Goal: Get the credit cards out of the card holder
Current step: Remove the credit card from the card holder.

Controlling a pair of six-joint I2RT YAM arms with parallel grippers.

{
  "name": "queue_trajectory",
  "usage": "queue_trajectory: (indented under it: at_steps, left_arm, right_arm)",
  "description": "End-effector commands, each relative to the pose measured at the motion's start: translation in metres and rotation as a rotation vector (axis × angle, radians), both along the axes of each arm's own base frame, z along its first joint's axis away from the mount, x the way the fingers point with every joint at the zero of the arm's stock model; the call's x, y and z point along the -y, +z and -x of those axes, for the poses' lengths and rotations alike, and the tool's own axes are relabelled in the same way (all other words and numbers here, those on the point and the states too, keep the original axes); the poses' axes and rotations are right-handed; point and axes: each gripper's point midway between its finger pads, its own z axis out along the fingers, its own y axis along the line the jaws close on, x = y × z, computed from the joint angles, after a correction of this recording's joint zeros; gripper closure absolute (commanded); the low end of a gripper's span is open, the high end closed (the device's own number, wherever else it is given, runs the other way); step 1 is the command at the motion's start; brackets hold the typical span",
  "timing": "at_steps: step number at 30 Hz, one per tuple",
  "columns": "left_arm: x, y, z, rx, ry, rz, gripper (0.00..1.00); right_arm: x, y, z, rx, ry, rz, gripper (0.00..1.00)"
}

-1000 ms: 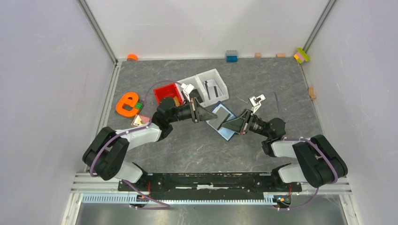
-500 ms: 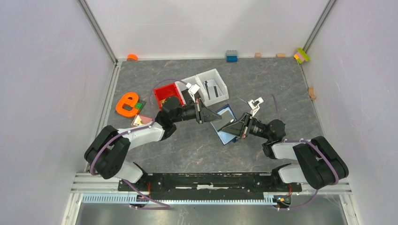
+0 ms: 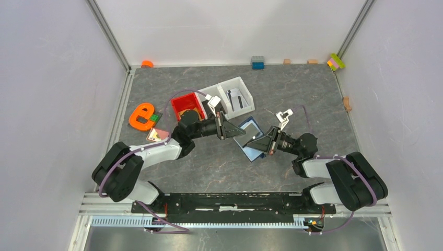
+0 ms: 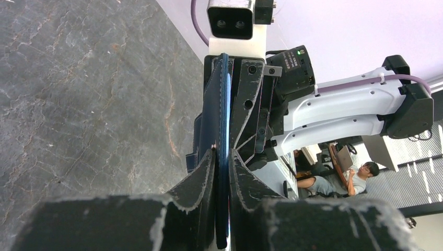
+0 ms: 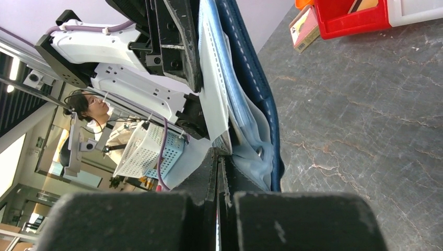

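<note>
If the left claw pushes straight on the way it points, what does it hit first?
Likely the right claw, which faces it head-on across the card holder it grips; depth unclear.

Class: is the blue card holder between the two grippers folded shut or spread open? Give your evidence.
Spread open: seen from above, the card holder shows its light blue inside and a grey card.

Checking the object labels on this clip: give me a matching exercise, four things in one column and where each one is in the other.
Things:
1. card holder
2. red bin
3. orange letter e
4. blue brick

Places:
A. farthest back of the four
B. clamped in the left claw
C. beside the white bins
D. farthest left of the four

Pairs: 1-B, 2-C, 3-D, 4-A
</note>
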Motion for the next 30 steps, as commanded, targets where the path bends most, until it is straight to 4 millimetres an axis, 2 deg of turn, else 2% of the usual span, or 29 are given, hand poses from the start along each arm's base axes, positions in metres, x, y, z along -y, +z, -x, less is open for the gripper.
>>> queue_trajectory:
  at_steps: [1, 12, 20, 27, 30]
  left_arm:
    - [-0.005, 0.006, 0.021, 0.009, -0.069, 0.027, 0.83]
    - [-0.018, 0.016, 0.018, 0.027, -0.033, 0.079, 0.79]
    - [-0.020, 0.015, 0.014, 0.012, -0.028, 0.090, 0.87]
    - [-0.032, 0.019, 0.008, 0.008, 0.013, 0.123, 0.88]
    - [-0.036, 0.021, 0.006, 0.012, 0.029, 0.130, 0.91]
  right_arm:
    - [0.002, 0.017, -0.023, 0.091, -0.095, -0.015, 1.00]
    - [0.002, 0.012, -0.026, 0.088, -0.105, 0.010, 1.00]
    - [0.002, 0.013, -0.025, 0.095, -0.105, 0.014, 1.00]
    - [0.003, 0.011, -0.027, 0.098, -0.117, 0.031, 1.00]
    - [0.003, 0.009, -0.028, 0.098, -0.121, 0.039, 1.00]
